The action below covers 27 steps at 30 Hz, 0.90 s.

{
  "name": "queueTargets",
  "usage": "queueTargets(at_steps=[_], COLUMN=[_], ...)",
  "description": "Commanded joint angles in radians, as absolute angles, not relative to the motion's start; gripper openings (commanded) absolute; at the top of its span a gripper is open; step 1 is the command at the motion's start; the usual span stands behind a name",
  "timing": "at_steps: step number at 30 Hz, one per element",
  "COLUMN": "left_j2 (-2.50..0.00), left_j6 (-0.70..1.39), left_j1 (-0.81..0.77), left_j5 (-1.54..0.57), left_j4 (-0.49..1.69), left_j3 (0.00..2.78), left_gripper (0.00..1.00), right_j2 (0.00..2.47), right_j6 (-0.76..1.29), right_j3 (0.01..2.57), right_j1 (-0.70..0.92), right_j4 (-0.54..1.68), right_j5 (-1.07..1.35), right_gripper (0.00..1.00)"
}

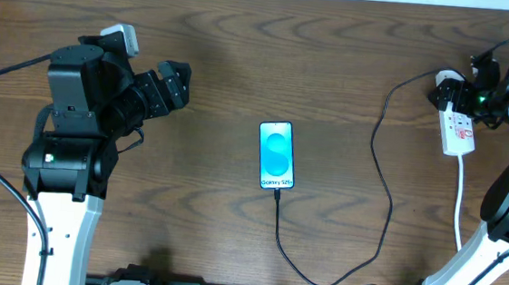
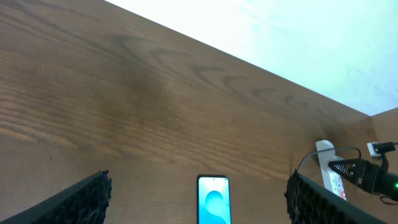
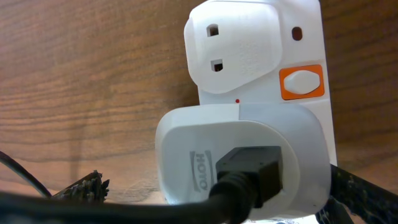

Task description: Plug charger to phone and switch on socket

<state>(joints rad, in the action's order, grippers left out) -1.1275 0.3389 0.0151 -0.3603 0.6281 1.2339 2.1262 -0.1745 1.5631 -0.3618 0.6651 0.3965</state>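
**Location.** The socket (image 1: 457, 127) lies at the far right of the wooden surface (image 1: 213, 212), well apart from the phone (image 1: 276, 154), which lies face up at centre. The charger (image 1: 384, 185) runs from the socket end in 1 long loop to the phone's near edge. It appears seated there, though the overhead view is too small to confirm.

**Pincers.** The right pincer (image 3: 219, 194) hangs just over the socket's plug end, its fingers apart on either side and clamped on nothing. The left pincer (image 1: 180, 86) is also spread and empty, well off to the left.

**Handling, assessed.**
- The socket is a light, hard plastic body and is likely to skid on the smooth wood if pushed sideways.
- The orange switch (image 3: 301, 82) is small, so it should be pressed straight down with 1 fingertip. Its position cannot be read.
- The white plug (image 3: 242, 163) offers firm flat sides for bracing.
- The charger is thin and limp, and should be held only near its tip.
- The phone is slim and slick, and should be gripped by its long edges.
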Motion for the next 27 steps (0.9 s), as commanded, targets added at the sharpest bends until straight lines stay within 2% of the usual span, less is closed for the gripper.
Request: queueTargets(at_steps=[1,27], left_j2=[-1.124,-1.124], left_j6=[0.322,0.322], left_j1=[0.019,0.019], left_j5=[-0.353,-0.353], left_j4=[0.629,0.629], left_j3=[1.243,1.243], left_gripper=[0.89,0.9], right_j2=[2.166,2.166], right_j6=[-0.199,-0.195], right_j3=[1.545,1.609], right_j1=[-0.332,-0.339], right_j4=[0.697,0.721], right_j5=[0.435,0.429], right_gripper=[0.99,0.99])
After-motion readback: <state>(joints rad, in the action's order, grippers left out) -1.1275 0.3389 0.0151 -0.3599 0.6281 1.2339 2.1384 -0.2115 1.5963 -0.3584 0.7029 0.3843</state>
